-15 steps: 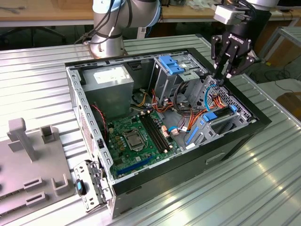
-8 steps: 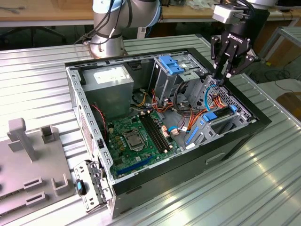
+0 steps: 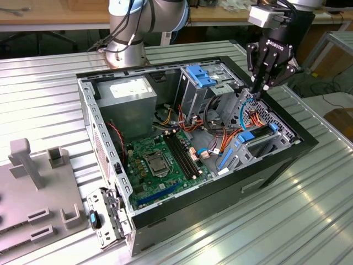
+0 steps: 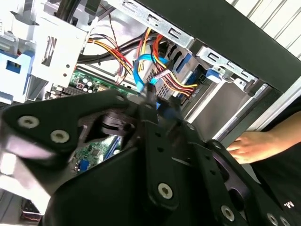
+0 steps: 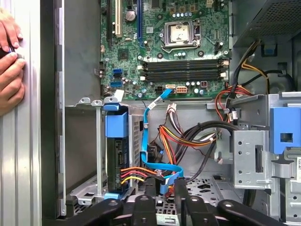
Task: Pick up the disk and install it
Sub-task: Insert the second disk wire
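Counter: a ribbed metal counter (image 3: 309, 221) carried the open computer case (image 3: 276, 160), lying on its side with its innards up.
Room: a wooden bench ran behind it, and a grey fixture plate (image 3: 33, 204) sat at the exterior view's left.
Inside the case: a green motherboard (image 3: 160, 160) lay on the floor of the case, a grey power supply (image 3: 129, 102) beyond it, and a drive cage with a blue latch piece (image 3: 201, 76) stood next to that.
Person: a hand (image 5: 9, 66) rested on the counter just outside the case wall; in the second wrist view a hand (image 4: 254, 146) lay by the case edge.
Pincer: my pincer (image 3: 258, 88) hung over the bay end of the case, its tips down among the orange and blue cables (image 5: 160, 169).
Grip: my fingers stood a little apart; I could not tell whether they clasped anything.
Disk: the disk (image 5: 117, 155) stood on edge in the bay by the case wall, blue frame at both ends, the blue cable not plugged into it.
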Motion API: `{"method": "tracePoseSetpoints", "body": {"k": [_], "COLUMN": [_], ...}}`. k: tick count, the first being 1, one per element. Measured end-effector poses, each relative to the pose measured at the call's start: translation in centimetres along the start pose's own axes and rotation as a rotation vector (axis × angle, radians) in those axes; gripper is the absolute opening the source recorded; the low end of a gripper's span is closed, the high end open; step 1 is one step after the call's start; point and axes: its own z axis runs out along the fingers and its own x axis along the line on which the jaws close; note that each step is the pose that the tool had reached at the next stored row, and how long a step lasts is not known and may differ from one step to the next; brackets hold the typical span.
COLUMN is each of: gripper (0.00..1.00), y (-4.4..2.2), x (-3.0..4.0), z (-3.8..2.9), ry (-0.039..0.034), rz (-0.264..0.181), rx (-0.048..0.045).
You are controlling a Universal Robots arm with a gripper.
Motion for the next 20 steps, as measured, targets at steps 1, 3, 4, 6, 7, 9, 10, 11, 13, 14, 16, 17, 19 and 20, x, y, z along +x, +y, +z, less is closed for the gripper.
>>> {"method": "tracePoseSetpoints", "body": {"k": [1, 3, 4, 6, 7, 9, 10, 11, 13, 14, 16, 17, 19, 20], "gripper": [0.22, 0.16, 0.11, 0.11, 0.11, 0.11, 0.11, 0.11, 0.11, 0.11, 0.11, 0.11, 0.11, 0.11], "y": [0.00, 0.00, 0.00, 0.00, 0.00, 0.00, -0.01, -0.01, -0.02, -0.02, -0.02, -0.03, -0.03, -0.03], "x": [0.00, -0.01, -0.01, -0.01, -0.02, -0.04, -0.04, -0.03, 0.03, 0.10, 0.30, 0.35, 0.49, 0.56], "z": [0.01, 0.03, 0.05, 0.08, 0.11, 0.26, 0.35, 0.44, 0.59, 0.70, 0.94, 1.01, 1.17, 1.24], "ry": [0.0043, 0.0147, 0.0207, 0.0338, 0.0398, 0.0539, 0.0557, 0.0573, 0.0603, 0.0617, 0.0635, 0.0643, 0.0670, 0.0686], "rz": [0.000, 0.000, 0.000, 0.001, 0.001, 0.001, 0.001, 0.002, 0.002, 0.002, 0.002, 0.002, 0.002, 0.002], "rx": [0.0000, 0.0001, 0.0002, 0.0004, 0.0005, 0.0007, 0.0009, 0.0011, 0.0016, 0.0017, 0.0020, 0.0022, 0.0024, 0.0025]}}
